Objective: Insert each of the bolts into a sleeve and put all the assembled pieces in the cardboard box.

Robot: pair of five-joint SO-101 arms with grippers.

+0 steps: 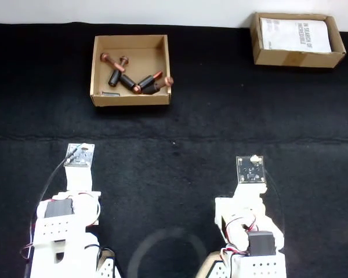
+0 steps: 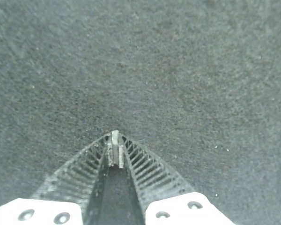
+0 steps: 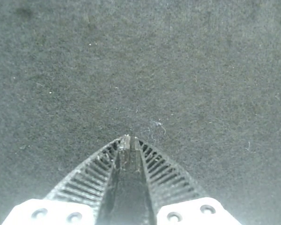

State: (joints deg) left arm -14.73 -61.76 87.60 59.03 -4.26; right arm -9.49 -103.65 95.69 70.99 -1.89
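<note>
An open cardboard box (image 1: 130, 97) stands at the back left of the black mat. Inside it lie several copper bolts (image 1: 112, 61) pushed into dark sleeves (image 1: 126, 81), heaped together. Both white arms sit folded back at the near edge, far from the box. My left gripper (image 2: 115, 137) is shut with nothing in it, its tips meeting just above the bare mat. My right gripper (image 3: 128, 139) is likewise shut and empty over the mat. In the high view the left arm (image 1: 75, 191) is at the near left and the right arm (image 1: 249, 202) at the near right.
A second cardboard box (image 1: 296, 57) holding a printed sheet of paper (image 1: 294, 33) stands at the back right corner. The black mat (image 1: 185, 127) stretches between the arms and the boxes. A pale wall edge runs along the far side.
</note>
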